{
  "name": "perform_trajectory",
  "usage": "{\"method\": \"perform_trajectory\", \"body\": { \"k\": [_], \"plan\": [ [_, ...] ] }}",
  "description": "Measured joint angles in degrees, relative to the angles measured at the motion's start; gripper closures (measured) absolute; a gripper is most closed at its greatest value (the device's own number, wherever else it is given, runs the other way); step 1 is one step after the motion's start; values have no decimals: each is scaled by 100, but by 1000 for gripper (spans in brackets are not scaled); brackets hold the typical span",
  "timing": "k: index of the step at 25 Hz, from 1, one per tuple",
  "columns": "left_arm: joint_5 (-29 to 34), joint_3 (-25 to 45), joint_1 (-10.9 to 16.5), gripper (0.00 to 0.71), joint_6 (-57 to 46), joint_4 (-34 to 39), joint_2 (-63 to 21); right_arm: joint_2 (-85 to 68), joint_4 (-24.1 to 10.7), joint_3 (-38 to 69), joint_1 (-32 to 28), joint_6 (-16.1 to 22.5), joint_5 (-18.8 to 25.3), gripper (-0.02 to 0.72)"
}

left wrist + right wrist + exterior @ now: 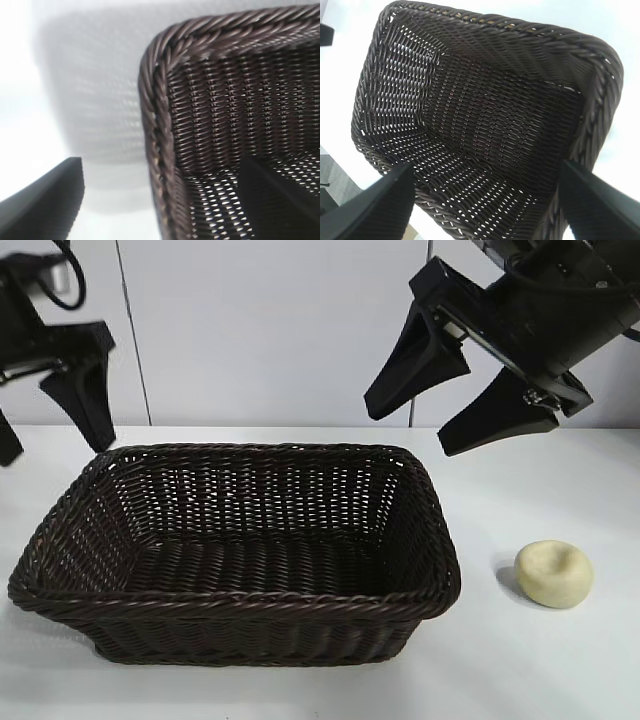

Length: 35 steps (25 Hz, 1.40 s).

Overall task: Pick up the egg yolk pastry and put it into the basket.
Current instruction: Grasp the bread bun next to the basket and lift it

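Observation:
The egg yolk pastry (pixel 554 573), a small pale cream bun with a dimple, lies on the white table to the right of the basket (pixel 235 602). The dark brown wicker basket holds nothing. My right gripper (pixel 408 432) hangs open above the basket's far right corner, up and to the left of the pastry. In the right wrist view its gripper (pixel 487 167) looks down into the basket (pixel 485 30), and the pastry is out of view. My left gripper (pixel 55 452) stands open at the far left, beside the basket's far left corner. The left wrist view shows that gripper (pixel 160 165) over the basket's corner rim (pixel 155 100).
The white table (pixel 560 680) runs on in front of and to the right of the basket. A pale wall (pixel 260 330) stands behind.

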Motion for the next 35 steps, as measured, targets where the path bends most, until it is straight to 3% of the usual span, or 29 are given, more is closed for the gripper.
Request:
{"method": "perform_trajectory", "body": {
  "k": [4,13,19,26,35],
  "plan": [
    [23,0,91,105,-458,699,-38,0,0,0,0,0,0,132],
    [411,0,1011,105,-550,1030,-37,0,0,0,0,0,0,132],
    [810,0,1019,105,-545,982,-382,0,0,0,0,0,0,132],
    [1171,0,1019,105,-413,989,-1349,0,0,0,0,0,0,132],
    [1217,880,1019,105,-337,1048,-3542,0,0,0,0,0,0,132]
  ]
}}
